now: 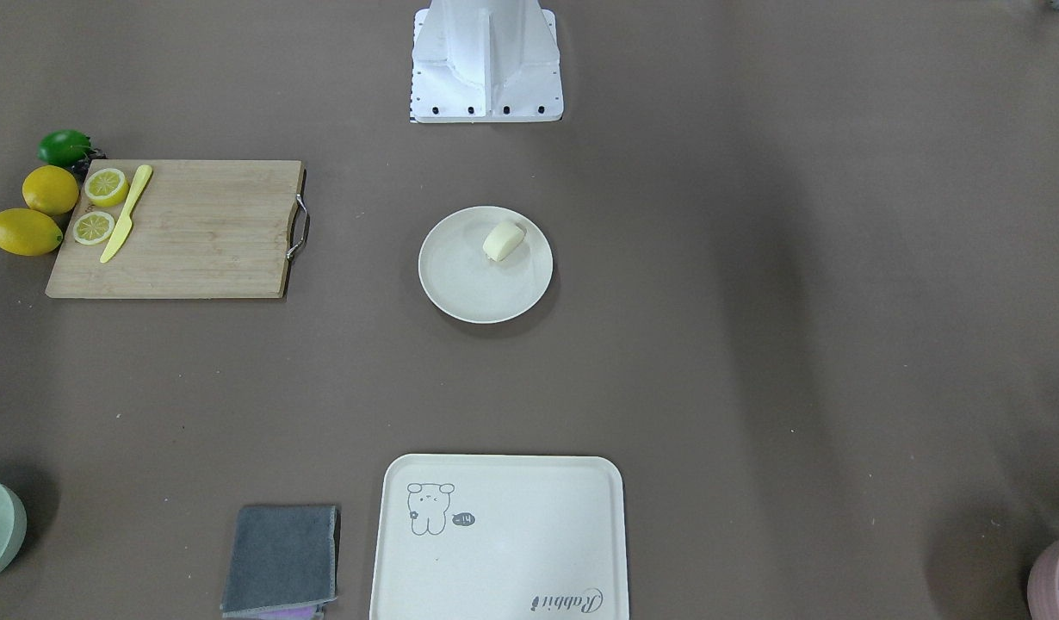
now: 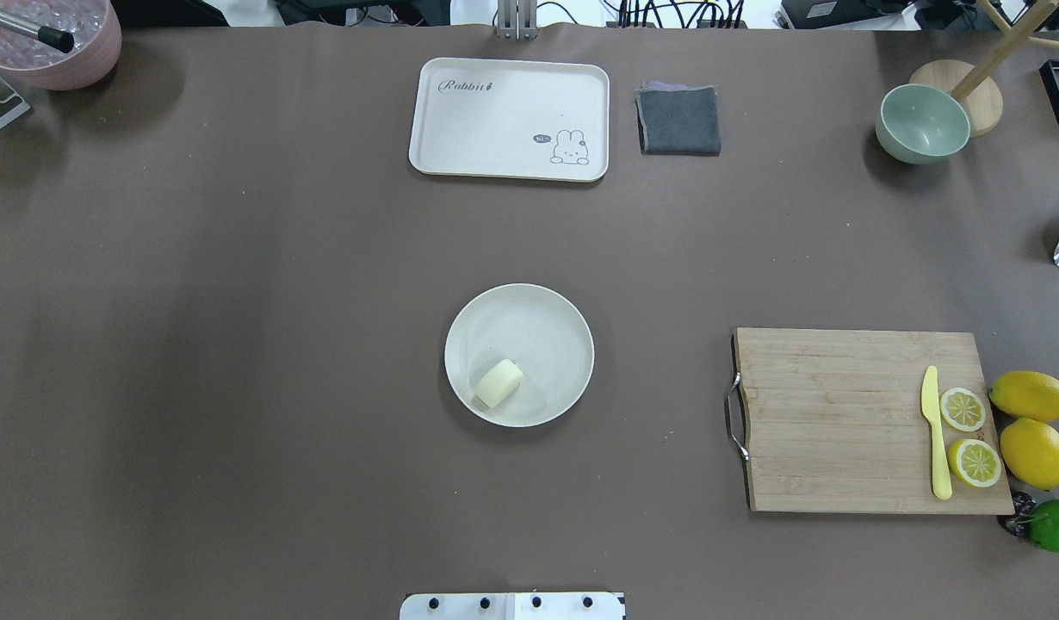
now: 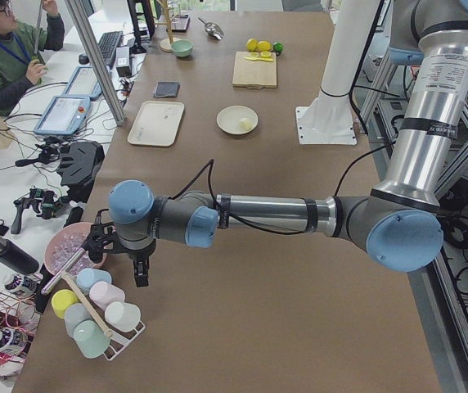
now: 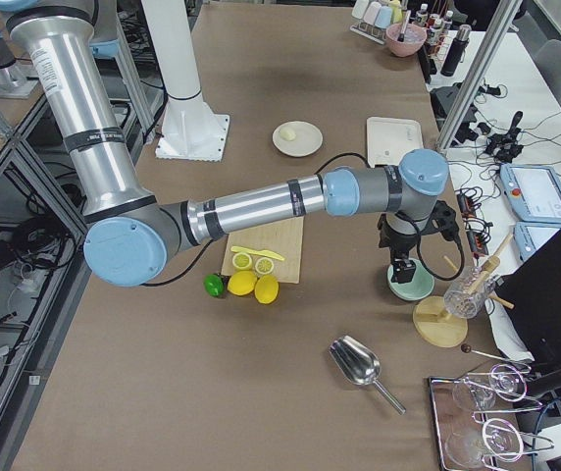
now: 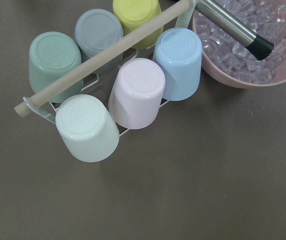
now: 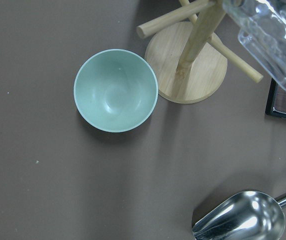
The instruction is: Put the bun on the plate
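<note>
A brown desk [image 2: 237, 344] fills my screens, with cables and benches around its edges. Both arms stand well away from the plate [image 2: 551, 323]. The left arm [image 3: 258, 213] stretches to the desk's far left end and the right arm [image 4: 261, 206] to the far right, which I take as parking, so that nothing hangs over the dish.

The left gripper [image 3: 140, 272] hangs above a rack of cups [image 5: 108, 90], and the right gripper [image 4: 403, 267] hangs above a green bowl [image 6: 115, 90]. Neither wrist camera shows its fingers, and the side views are too coarse (I won't guess), so I cannot tell how far either gripper is open. I see nothing hanging from either.

To the right of the plate lies a wooden cutting board [image 2: 839, 413]. Beyond the plate, on the operators' side, is a cream tray [image 2: 508, 116], which looks unused.

The plate sits at mid-desk in front of the robot's base, within both arms' reach. The bun [image 2: 498, 383] lies inside its rim, on the part nearest the base and a little to the left. It rests flat on the dish floor and touches nothing else. I judge the placement done.
</note>
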`<state>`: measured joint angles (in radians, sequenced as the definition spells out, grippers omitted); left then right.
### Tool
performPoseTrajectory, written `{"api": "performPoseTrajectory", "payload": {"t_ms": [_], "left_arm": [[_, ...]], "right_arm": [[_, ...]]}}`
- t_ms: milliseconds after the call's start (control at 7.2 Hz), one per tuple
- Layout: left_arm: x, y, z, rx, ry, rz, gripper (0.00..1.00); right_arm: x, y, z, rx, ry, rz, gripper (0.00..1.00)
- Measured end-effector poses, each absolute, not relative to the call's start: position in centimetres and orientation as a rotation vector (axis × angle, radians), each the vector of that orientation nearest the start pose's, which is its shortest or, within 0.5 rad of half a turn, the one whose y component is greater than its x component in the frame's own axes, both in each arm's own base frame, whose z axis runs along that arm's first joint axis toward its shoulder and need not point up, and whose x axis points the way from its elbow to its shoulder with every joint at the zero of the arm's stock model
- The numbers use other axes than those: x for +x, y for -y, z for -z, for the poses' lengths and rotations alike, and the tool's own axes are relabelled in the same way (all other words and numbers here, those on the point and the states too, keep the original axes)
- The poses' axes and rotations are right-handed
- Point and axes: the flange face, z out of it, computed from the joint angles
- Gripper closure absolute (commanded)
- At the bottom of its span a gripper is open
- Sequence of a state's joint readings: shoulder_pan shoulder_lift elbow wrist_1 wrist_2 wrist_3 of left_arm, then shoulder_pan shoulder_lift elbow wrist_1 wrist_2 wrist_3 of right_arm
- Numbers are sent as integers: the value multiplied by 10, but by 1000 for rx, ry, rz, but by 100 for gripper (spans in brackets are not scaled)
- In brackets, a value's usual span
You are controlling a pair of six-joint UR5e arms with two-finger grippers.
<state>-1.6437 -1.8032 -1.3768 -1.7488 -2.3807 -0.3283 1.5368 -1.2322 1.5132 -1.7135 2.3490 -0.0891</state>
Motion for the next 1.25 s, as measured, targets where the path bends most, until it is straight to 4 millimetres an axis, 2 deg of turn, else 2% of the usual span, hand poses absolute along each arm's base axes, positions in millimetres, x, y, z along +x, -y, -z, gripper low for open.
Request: {"api": "performPoseTrajectory", "payload": {"t_ms": [278,694,972,1250], "left_arm": [[-104,596,-606,102,-829,289,2],[-103,597,-605,101,-830,286,2],[-102,599,-603,104,-830,284,2],[-102,602,-600,108,-829,281,2]], "right_arm": [[37,632,-521,144,771,175,0],[30,646,-571,165,767,193,0],[30,642,-581,157,772,171,0],[31,629,-589,138,780,136,0]]}}
